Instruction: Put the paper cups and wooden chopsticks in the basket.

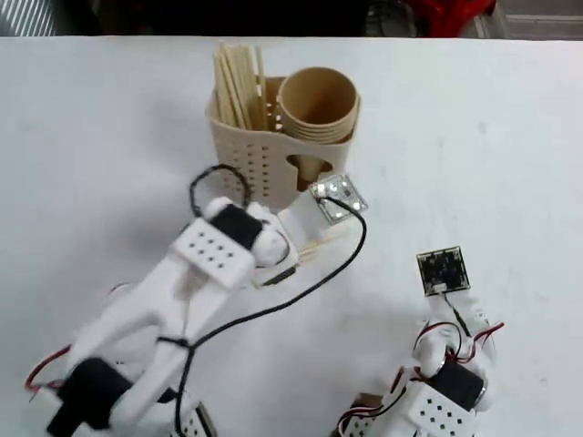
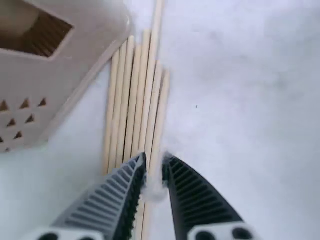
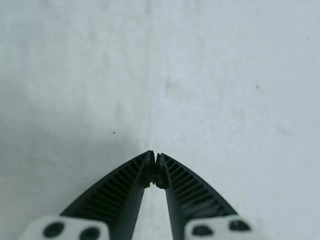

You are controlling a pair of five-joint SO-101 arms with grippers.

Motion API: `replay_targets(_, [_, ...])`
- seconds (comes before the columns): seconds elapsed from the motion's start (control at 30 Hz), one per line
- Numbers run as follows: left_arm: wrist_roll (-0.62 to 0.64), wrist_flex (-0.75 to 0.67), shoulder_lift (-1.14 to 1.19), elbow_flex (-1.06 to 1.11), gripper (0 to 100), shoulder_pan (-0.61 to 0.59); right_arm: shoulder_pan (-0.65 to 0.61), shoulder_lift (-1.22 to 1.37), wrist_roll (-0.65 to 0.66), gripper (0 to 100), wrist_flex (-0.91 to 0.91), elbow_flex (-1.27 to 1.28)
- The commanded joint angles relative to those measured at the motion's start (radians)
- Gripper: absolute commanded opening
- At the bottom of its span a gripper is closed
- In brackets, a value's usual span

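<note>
A beige perforated basket stands at the back middle of the white table. It holds upright wooden chopsticks and a stack of paper cups. Several loose chopsticks lie flat on the table just in front of the basket's right corner. In the left wrist view these chopsticks lie alongside the basket wall. My left gripper is down over their near ends, fingers pinched on a chopstick at the edge of the bundle. My right gripper is shut on nothing above bare table.
The right arm sits folded at the front right, well away from the basket. A black cable loops from the left arm across the table centre. The table's far edge runs behind the basket.
</note>
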Motion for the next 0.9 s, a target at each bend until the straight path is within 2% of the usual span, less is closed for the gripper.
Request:
replay_targets(0.0, [-0.009,-0.078,0.119,0.005,8,0.022,0.007,-0.010,0.002,1.8,-0.016,0.009])
replay_targets(0.17, [-0.080,-0.114,0.266,-0.003,8,0.019,0.001,-0.010,0.002,1.7,-0.015,0.009])
replay_targets(0.47, [-0.089,-0.166,0.417,-0.049,8,-0.025,0.001,-0.005,0.002,1.7,-0.015,0.009])
replay_targets(0.73, [-0.078,-0.126,0.504,-0.132,8,-0.030,0.001,-0.005,0.002,1.7,-0.015,0.009])
replay_targets(0.87, [-0.015,-0.106,0.524,-0.160,8,-0.038,0.001,-0.005,0.002,1.7,-0.015,0.009])
